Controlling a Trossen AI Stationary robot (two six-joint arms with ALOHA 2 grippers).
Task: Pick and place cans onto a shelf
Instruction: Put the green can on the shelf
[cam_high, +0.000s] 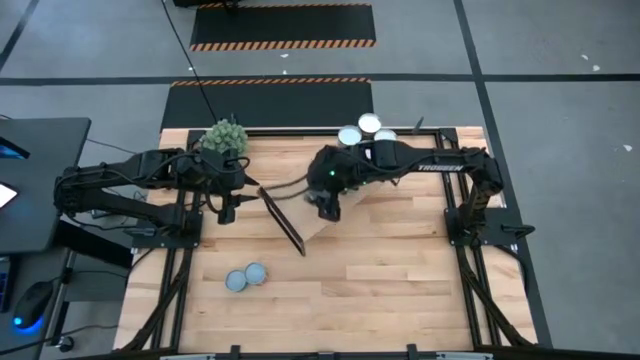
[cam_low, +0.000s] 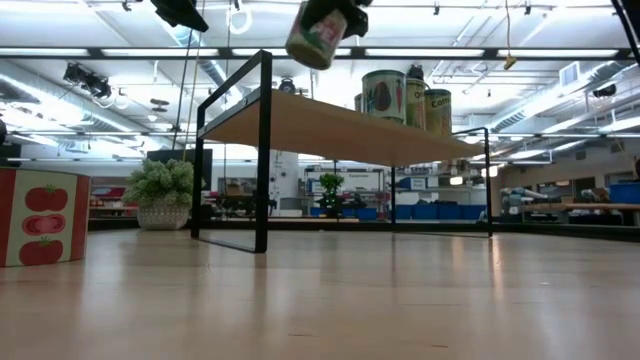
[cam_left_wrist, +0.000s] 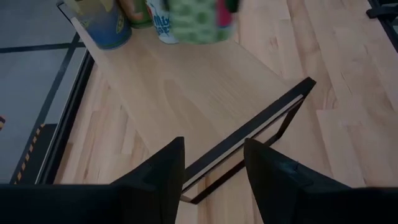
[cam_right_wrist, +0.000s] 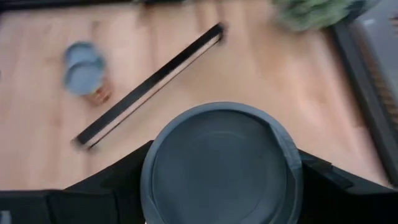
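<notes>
My right gripper (cam_high: 325, 203) is shut on a can with a grey-blue top (cam_right_wrist: 221, 165) and a green label (cam_low: 318, 35), held above the near end of the shelf (cam_high: 322, 215). The shelf is a light wood board with black end frames (cam_low: 262, 150). Three cans (cam_high: 365, 130) stand on its far end; they also show in the low view (cam_low: 383, 95). Two more cans (cam_high: 245, 277) stand on the table near the front. My left gripper (cam_high: 228, 208) is closed on the shelf's near end frame (cam_left_wrist: 249, 140). My right gripper pinches the can by its side wall just under the top rim (cam_right_wrist: 149, 171), one finger on each side. The fingers come from above, pointing down. The can hangs below them, slightly tilted (cam_low: 318, 35), lifted clear of the shelf board.
A spiky green plant ball (cam_high: 224, 135) in a pot stands at the table's far left. A can with a tomato label (cam_low: 40, 215) shows close to the low camera at the left. Bare wooden table (cam_high: 400, 280) lies to the right and front of the shelf.
</notes>
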